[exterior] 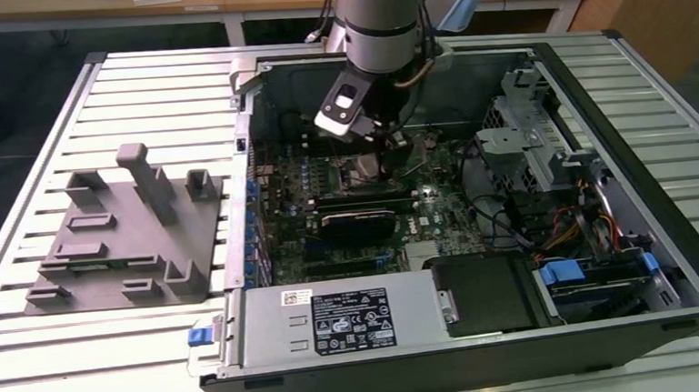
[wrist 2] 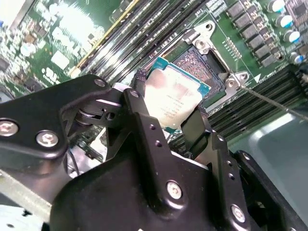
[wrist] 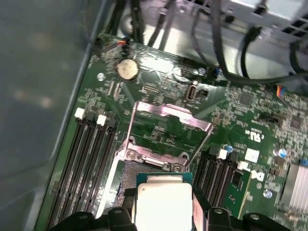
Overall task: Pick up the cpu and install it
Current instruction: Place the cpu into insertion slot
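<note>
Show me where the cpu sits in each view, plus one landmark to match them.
Second wrist view: flat square silver-topped cpu clamped between the black jaws, close to the open square metal-framed socket.
First wrist view: cpu between the jaws, next to the socket.
Exterior view: under the gripper, too small to make out.
Shared landmark: that socket.

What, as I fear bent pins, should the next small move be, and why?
Probably shift the cpu squarely over the open socket: the end effector holds it by its edges, overlapping only part of the socket in the second wrist view.
</note>
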You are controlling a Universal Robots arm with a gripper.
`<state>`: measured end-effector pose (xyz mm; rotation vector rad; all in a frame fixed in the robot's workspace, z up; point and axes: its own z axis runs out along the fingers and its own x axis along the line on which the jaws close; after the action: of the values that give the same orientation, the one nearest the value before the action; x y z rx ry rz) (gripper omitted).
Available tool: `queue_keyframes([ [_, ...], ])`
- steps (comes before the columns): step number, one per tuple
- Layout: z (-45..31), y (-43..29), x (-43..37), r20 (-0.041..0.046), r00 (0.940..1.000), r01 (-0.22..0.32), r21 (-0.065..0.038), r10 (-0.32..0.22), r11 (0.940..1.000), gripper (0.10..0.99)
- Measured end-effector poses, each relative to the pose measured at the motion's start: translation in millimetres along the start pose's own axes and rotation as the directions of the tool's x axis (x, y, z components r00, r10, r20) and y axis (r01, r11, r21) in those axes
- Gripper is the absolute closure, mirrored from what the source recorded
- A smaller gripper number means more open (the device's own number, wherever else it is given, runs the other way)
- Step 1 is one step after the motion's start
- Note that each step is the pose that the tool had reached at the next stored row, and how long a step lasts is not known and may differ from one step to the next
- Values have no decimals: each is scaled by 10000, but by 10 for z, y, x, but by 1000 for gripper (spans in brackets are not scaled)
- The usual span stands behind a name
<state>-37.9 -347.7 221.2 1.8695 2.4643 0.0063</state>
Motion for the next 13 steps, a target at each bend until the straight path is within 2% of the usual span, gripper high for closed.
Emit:
queue_keyframes([
  [5,9,0,1,29,9963,-856,29,856,9963,545],
  [10,16,1,3,58,9863,-1652,55,1651,9863,545],
  [13,20,5,19,66,9823,-1874,61,1874,9823,545],
])
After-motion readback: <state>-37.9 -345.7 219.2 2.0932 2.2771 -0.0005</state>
